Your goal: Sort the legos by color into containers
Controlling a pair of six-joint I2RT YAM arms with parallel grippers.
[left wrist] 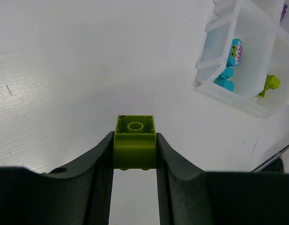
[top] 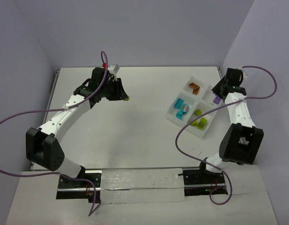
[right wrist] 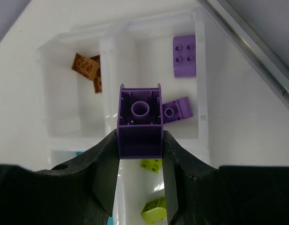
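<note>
The left fingers clamp a lime green brick, hollow underside toward the wrist camera, above the bare white surface, well apart from the tray. The right fingers clamp a purple brick the same way, over the compartment holding two loose purple bricks. Both held bricks look square. The walls are pale lilac.

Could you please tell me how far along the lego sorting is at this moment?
Nearly done. The tray already holds orange bricks, cyan bricks, lime bricks and purple bricks in separate compartments. In hand: the right gripper grips a purple brick above the purple ones; the left gripper grips a lime brick over bare table. Left: releasing both into matching compartments.
</note>
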